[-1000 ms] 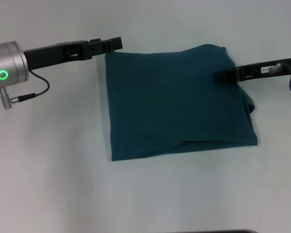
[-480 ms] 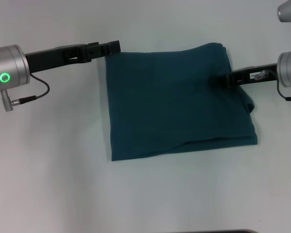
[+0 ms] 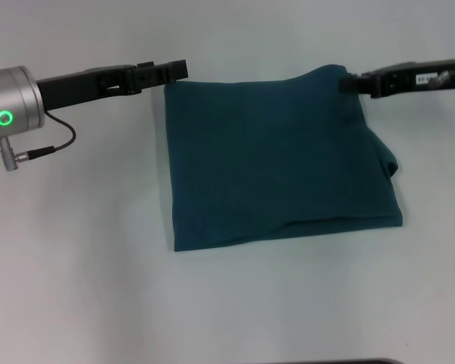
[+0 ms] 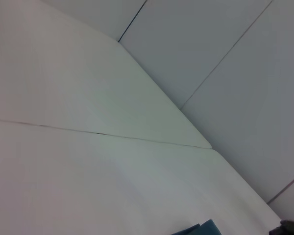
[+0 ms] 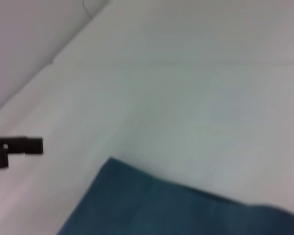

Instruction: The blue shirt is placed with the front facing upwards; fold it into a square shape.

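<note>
The left gripper [image 3: 180, 70] reaches in from the left edge of the white table [image 3: 83, 250], its tip just beside the far left corner of the blue shirt [image 3: 277, 159]; whether its fingers are apart or together cannot be told. A grey wrist housing with a green ring light [image 3: 4, 117] sits at the arm's outer end (a thin cable loops below it). The blue shirt lies folded into a rough square near the middle of the table, plain side up, with layered edges showing along its near and right sides and a small bulge on the right. The right gripper [image 3: 347, 83] comes in from the right edge, its tip at the shirt's far right corner; its fingers' state cannot be told either.
</note>
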Action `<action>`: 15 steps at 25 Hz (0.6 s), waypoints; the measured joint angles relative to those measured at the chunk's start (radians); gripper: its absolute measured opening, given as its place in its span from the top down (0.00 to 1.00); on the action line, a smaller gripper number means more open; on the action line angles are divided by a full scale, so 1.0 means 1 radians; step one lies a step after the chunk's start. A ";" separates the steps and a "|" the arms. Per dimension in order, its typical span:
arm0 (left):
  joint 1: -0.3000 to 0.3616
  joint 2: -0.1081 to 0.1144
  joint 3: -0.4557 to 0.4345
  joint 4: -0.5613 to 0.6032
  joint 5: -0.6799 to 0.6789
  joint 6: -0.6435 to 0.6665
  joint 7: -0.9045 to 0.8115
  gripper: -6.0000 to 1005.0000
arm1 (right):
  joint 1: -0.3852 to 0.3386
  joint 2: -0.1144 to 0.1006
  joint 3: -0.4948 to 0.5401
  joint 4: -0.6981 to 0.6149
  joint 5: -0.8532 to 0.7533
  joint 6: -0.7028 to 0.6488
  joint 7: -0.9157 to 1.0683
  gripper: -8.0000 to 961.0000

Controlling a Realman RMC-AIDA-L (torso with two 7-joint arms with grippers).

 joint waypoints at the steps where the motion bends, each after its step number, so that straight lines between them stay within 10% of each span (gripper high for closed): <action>1: 0.000 0.000 0.000 0.000 -0.001 0.000 0.000 0.18 | 0.005 -0.002 0.000 -0.002 0.005 -0.001 0.001 0.99; 15: -0.011 0.003 0.001 -0.005 0.000 0.029 0.002 0.17 | 0.037 0.036 -0.019 0.046 -0.040 0.077 -0.035 0.99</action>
